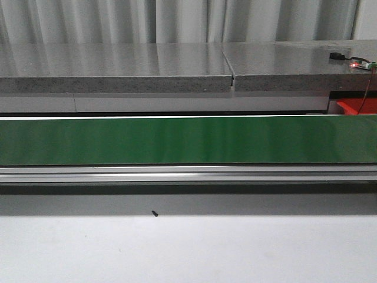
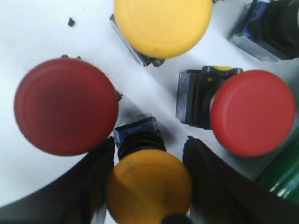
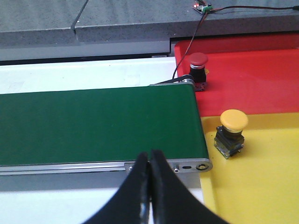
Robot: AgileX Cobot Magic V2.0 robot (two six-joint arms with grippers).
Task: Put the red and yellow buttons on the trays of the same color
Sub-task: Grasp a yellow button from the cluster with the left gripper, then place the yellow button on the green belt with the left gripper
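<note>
Conveyor belt [image 1: 177,140]: green, spans the front view, likely carrying buttons towards the trays.
Red tray [image 3: 252,79]: at the belt's end, one red button [image 3: 197,70] already on it.
Yellow tray [image 3: 261,172]: beside it, holding a yellow button [image 3: 231,132].
Left gripper [image 2: 148,186]: fingers closed around a yellow mushroom button [image 2: 148,184], gripping it.
Right gripper [image 3: 150,186]: fingers pressed together, empty, waiting over the belt end.
Writing: none legible.

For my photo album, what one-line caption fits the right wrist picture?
Closed right gripper above the green conveyor belt, with a red button on the red tray and a yellow button on the yellow tray.
</note>
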